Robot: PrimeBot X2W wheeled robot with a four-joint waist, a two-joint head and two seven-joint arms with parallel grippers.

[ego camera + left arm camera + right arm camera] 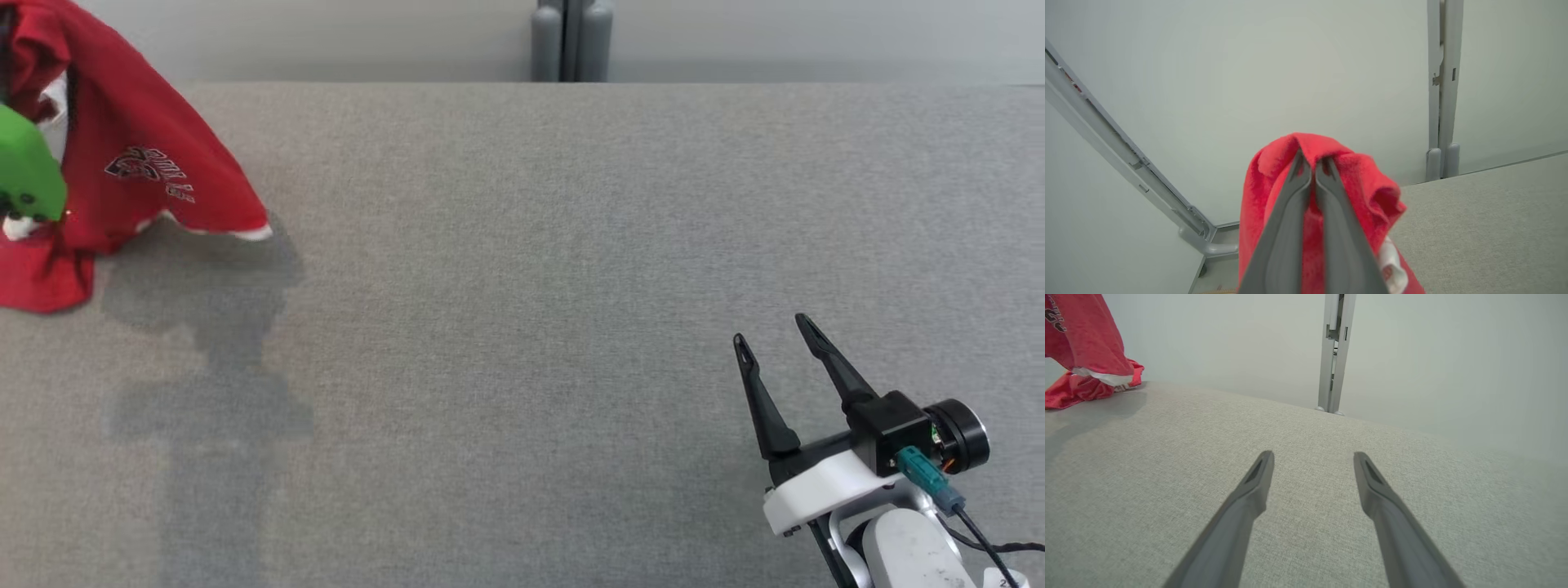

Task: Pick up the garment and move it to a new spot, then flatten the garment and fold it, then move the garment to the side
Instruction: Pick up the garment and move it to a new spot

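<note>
- Red fabric garment (147, 163) with white hem trim and dark lettering sits at the far left of the grey fabric-covered table (522, 327) in my head view. Its upper part is lifted and its lower folds rest on the surface at the left edge.
- Left gripper (1312, 163): on my left wrist feed the two dark fingers are pressed together on a fold of the red cloth (1257, 179), which drapes over and around the tips.
- On the right wrist feed the garment (1086, 339) is at top left, the hanging part above a bunched part that lies on the table (1306, 416).
- Right gripper (771, 331) is at the lower right of the head view, well apart from the garment. Its fingers are spread with nothing between them, and the wrist feed shows the same (1312, 455) over bare table.
- A green rounded part (28, 171) overlaps the garment at the left edge; I can't tell what it belongs to.
- A grey upright post (571, 41) stands against the pale wall (326, 33) behind the table's far edge.
</note>
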